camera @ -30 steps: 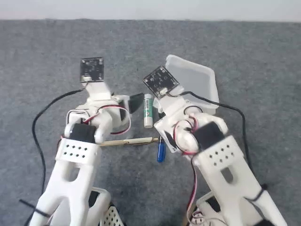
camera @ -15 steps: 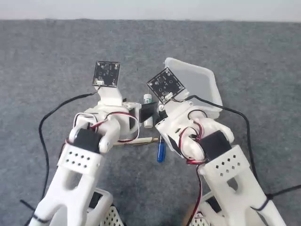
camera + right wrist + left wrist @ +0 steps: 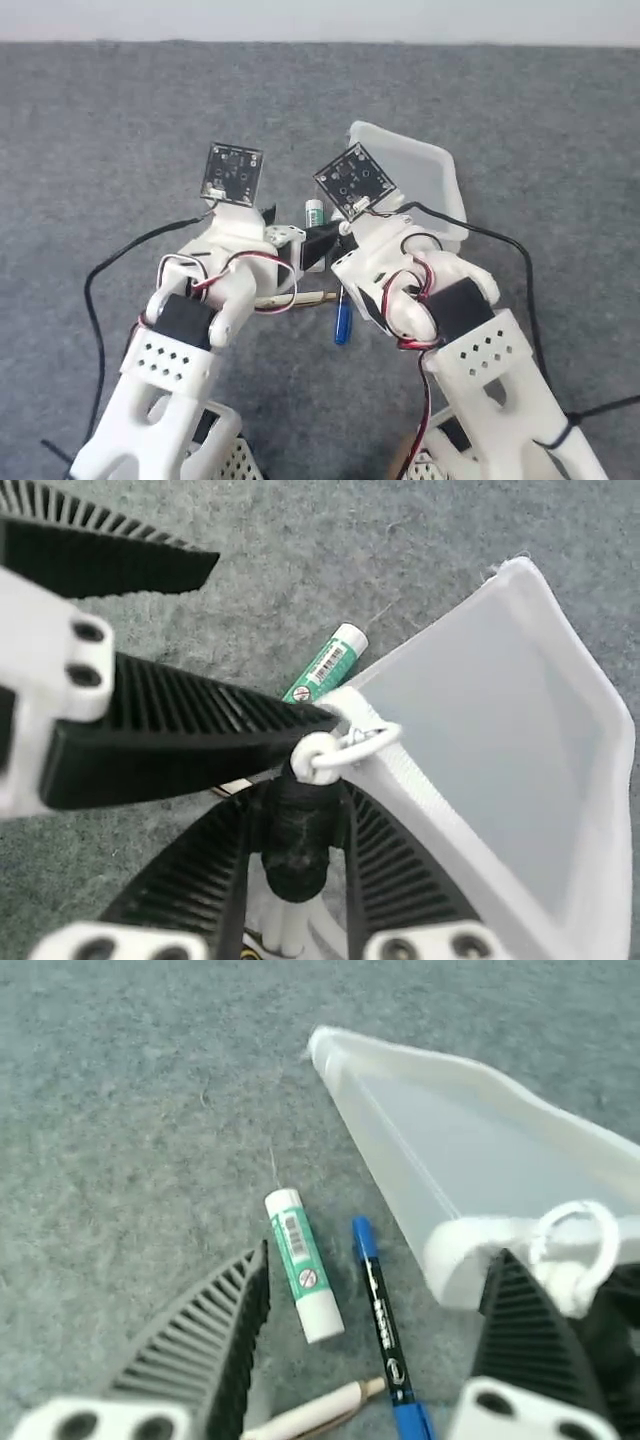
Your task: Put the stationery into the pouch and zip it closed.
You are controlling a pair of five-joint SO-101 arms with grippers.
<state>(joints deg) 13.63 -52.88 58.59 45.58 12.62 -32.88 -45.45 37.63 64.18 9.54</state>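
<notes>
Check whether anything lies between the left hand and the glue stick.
Nothing visible does. The left hand is open above the glue stick; the blue pen lies beside it, toward the pouch.

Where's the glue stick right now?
In the left wrist view, the glue stick lies on the grey mat beside the blue pen, near the pouch corner.

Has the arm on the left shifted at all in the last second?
Yes. In the high view the left gripper has swung sideways toward the glue stick, which has stayed put, and now partly covers it.
</notes>
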